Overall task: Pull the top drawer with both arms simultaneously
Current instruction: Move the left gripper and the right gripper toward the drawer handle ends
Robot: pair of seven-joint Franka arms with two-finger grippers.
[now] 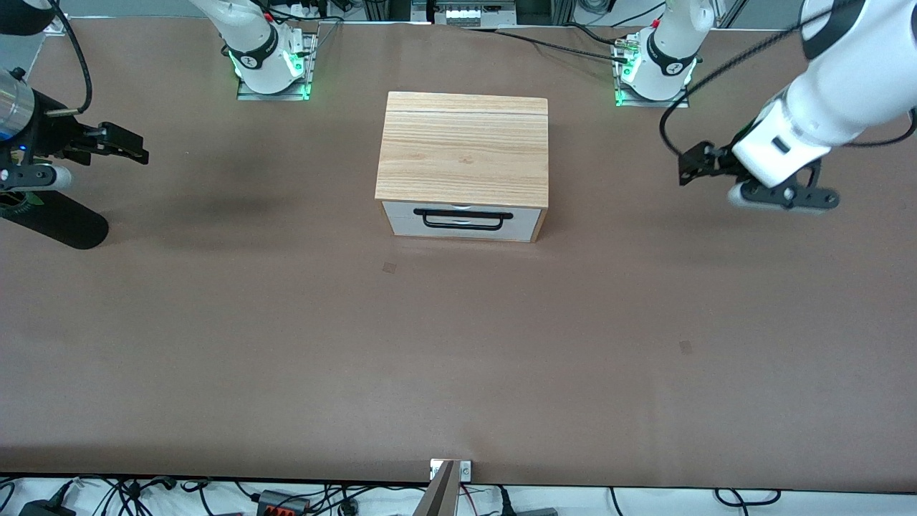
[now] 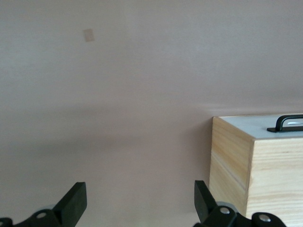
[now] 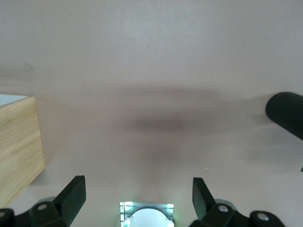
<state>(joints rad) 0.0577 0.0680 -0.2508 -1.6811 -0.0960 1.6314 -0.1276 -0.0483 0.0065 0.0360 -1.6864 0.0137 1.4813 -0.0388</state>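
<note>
The small light-wood cabinet (image 1: 462, 147) stands mid-table. Its top drawer (image 1: 462, 218) has a white front and a wide black wire handle (image 1: 462, 220); the front faces the front camera and sits flush with the cabinet. My left gripper (image 1: 686, 166) is open and empty, above the table toward the left arm's end, apart from the cabinet. In the left wrist view (image 2: 138, 198) the cabinet's side (image 2: 236, 161) and the handle (image 2: 289, 122) show. My right gripper (image 1: 136, 145) is open and empty above the table toward the right arm's end; its wrist view (image 3: 137, 194) shows the cabinet's corner (image 3: 19, 142).
A black rounded object (image 1: 57, 223) lies at the right arm's end of the table and also shows in the right wrist view (image 3: 286, 111). The arm bases (image 1: 272, 64) (image 1: 655, 68) stand along the table's edge farthest from the front camera. Brown table (image 1: 458, 344) surrounds the cabinet.
</note>
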